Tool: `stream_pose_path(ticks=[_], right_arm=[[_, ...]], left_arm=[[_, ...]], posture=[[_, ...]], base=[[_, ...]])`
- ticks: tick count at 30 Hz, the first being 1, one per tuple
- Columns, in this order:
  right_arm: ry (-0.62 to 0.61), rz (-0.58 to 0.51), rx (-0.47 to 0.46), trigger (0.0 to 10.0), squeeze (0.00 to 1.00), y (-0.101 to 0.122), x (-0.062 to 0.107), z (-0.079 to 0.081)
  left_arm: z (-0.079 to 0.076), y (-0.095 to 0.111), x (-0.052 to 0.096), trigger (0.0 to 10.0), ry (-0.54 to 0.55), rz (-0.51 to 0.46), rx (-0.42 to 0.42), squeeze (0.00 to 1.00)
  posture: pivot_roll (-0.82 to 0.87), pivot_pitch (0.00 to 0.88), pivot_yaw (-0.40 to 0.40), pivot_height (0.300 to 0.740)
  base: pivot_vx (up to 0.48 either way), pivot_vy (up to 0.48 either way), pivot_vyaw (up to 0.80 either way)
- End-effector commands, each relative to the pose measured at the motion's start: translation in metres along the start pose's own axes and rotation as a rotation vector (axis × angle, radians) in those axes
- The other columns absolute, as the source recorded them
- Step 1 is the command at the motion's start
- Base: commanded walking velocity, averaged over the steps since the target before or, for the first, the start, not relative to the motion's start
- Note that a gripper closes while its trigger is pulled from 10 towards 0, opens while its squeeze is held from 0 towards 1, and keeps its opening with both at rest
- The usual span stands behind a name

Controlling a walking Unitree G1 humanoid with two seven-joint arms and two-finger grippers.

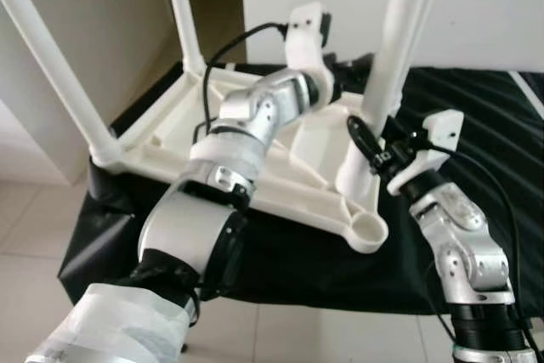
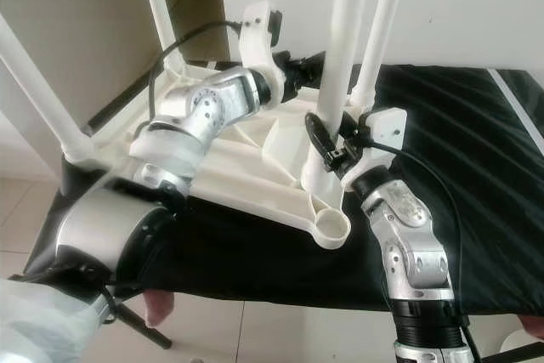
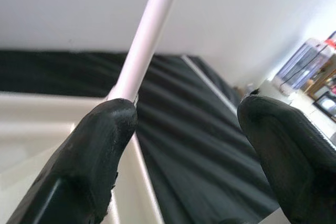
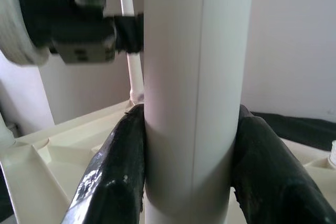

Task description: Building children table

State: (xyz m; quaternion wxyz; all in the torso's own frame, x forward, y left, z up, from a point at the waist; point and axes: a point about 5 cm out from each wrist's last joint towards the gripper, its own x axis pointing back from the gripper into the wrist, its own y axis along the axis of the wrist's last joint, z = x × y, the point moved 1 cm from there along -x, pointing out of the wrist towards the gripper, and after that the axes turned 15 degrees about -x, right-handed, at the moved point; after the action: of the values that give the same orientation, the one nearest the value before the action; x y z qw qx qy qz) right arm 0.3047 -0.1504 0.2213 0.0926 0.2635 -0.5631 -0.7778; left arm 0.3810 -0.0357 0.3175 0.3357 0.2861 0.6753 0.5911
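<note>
Upturned white children's table top [image 1: 280,167] lying underside-up on the black-draped worktop [image 1: 476,125], corner sockets facing up. 3 legs already standing in it; 4th socket [image 1: 370,231], nearest corner, empty.

Right tool [image 2: 327,146] clamped tight around the near white leg [image 2: 336,74], low down near its free lower end, both black fingers [image 4: 115,177] pressed against the tube. Left tool [image 3: 184,145] spread wide, holding nothing, reaching across the table top toward the far leg [image 3: 144,40], that leg just beside 1 finger.

Likely trouble:
- Leg not yet seated; sideways pull could tilt it or jam it on the way in.
- Hard twisting could drag the whole top across the slippery cloth toward the worktop edge.
- Left forearm crossing close to the uprights; a careless swing could knock 1 loose.
</note>
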Motion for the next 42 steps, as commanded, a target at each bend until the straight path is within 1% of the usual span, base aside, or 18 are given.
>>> stream_pose_path(ticks=[1,4,14,18,19,20,22,23,24,26,30,32,33,35,39,40,41,42], right_arm=[[0.013,0.084,-0.009,10.0,0.0,-0.018,-0.004,0.005],[0.01,0.082,-0.008,10.0,0.0,-0.018,-0.005,0.004],[0.012,0.076,-0.012,10.0,0.0,-0.018,-0.007,0.004],[0.016,0.072,-0.009,10.0,0.0,-0.018,-0.007,0.005],[0.013,0.063,-0.005,10.0,0.0,-0.016,-0.008,0.005],[0.013,0.063,-0.005,10.0,0.0,-0.016,-0.008,0.005],[0.0,0.031,0.007,10.0,0.0,-0.007,-0.008,0.004],[0.0,0.031,0.007,10.0,0.0,-0.007,-0.008,0.004],[-0.01,0.014,0.019,10.0,0.0,-0.002,-0.008,0.003],[-0.037,-0.02,0.032,10.0,0.0,0.008,-0.007,0.001],[-0.062,-0.039,0.047,10.0,0.0,0.014,-0.004,-0.001],[-0.104,-0.058,0.068,10.0,0.0,0.019,-0.002,-0.004],[-0.104,-0.058,0.068,10.0,0.0,0.019,-0.002,-0.004],[-0.152,-0.079,0.059,10.0,0.0,0.022,0.0,-0.007],[-0.164,-0.083,0.055,10.0,0.0,0.022,0.001,-0.008],[-0.181,-0.084,0.051,10.0,0.0,0.022,0.002,-0.009],[-0.181,-0.084,0.051,10.0,0.0,0.022,0.002,-0.009],[-0.221,-0.078,0.047,10.0,0.0,0.021,0.003,-0.01]], left_arm=[[-0.04,0.025,-0.005,10.0,-0.315,-0.11,-0.033,0.0],[-0.043,0.033,-0.003,10.0,-0.33,-0.134,-0.043,0.0],[-0.042,0.037,-0.001,10.0,-0.314,-0.138,-0.056,0.0],[-0.04,0.035,0.0,10.0,-0.296,-0.14,-0.066,0.0],[-0.029,0.033,0.0,10.0,-0.222,-0.15,-0.122,0.0],[-0.029,0.033,0.0,10.0,-0.222,-0.15,-0.122,0.0],[-0.009,0.024,0.005,10.0,-0.113,-0.163,-0.192,0.0],[-0.009,0.024,0.005,10.0,-0.113,-0.163,-0.192,0.0],[-0.001,0.021,0.009,10.0,-0.077,-0.176,-0.183,0.0],[0.007,0.014,0.018,10.0,-0.053,-0.206,-0.152,0.0],[0.008,0.003,0.024,10.0,-0.051,-0.205,-0.153,0.0],[0.007,-0.015,0.031,10.0,-0.048,-0.183,-0.176,0.0],[0.007,-0.015,0.031,10.0,-0.048,-0.183,-0.176,0.0],[0.005,-0.035,0.04,10.0,-0.061,-0.163,-0.202,0.0],[0.004,-0.041,0.043,10.0,-0.067,-0.159,-0.217,0.0],[0.002,-0.047,0.046,10.0,-0.08,-0.157,-0.246,0.0],[0.002,-0.047,0.046,10.0,-0.08,-0.157,-0.246,0.0],[0.001,-0.058,0.051,10.0,-0.094,-0.137,-0.272,0.0]], posture=[[0.02,0.0,-0.012,0.74],[0.03,0.0,-0.012,0.74],[0.03,0.0,-0.015,0.74],[0.03,0.0,-0.015,0.74],[0.03,0.0,-0.016,0.74],[0.03,0.0,-0.016,0.74],[0.03,0.0,-0.014,0.74],[0.03,0.0,-0.014,0.74],[0.03,0.0,-0.012,0.74],[0.02,0.0,-0.011,0.74],[0.03,0.0,-0.013,0.74],[0.02,0.0,-0.014,0.74],[0.02,0.0,-0.014,0.74],[0.03,0.0,-0.017,0.74],[0.03,0.0,-0.017,0.74],[0.03,0.0,-0.018,0.74],[0.03,0.0,-0.018,0.74],[0.03,0.0,-0.02,0.74]], base=[[0.0,0.0,0.0],[0.0,0.0,0.0],[0.0,0.0,0.0],[0.0,0.0,0.0],[0.0,0.0,0.0],[0.0,0.0,0.0],[0.0,0.0,0.0],[0.0,0.0,0.0],[0.0,0.0,0.0],[0.0,0.0,0.0],[0.0,0.0,0.0],[0.0,0.0,0.0],[0.0,0.0,0.0],[0.0,0.0,0.0],[0.0,0.0,0.0],[0.0,0.0,0.0],[0.0,0.0,0.0],[0.0,0.0,0.0]])
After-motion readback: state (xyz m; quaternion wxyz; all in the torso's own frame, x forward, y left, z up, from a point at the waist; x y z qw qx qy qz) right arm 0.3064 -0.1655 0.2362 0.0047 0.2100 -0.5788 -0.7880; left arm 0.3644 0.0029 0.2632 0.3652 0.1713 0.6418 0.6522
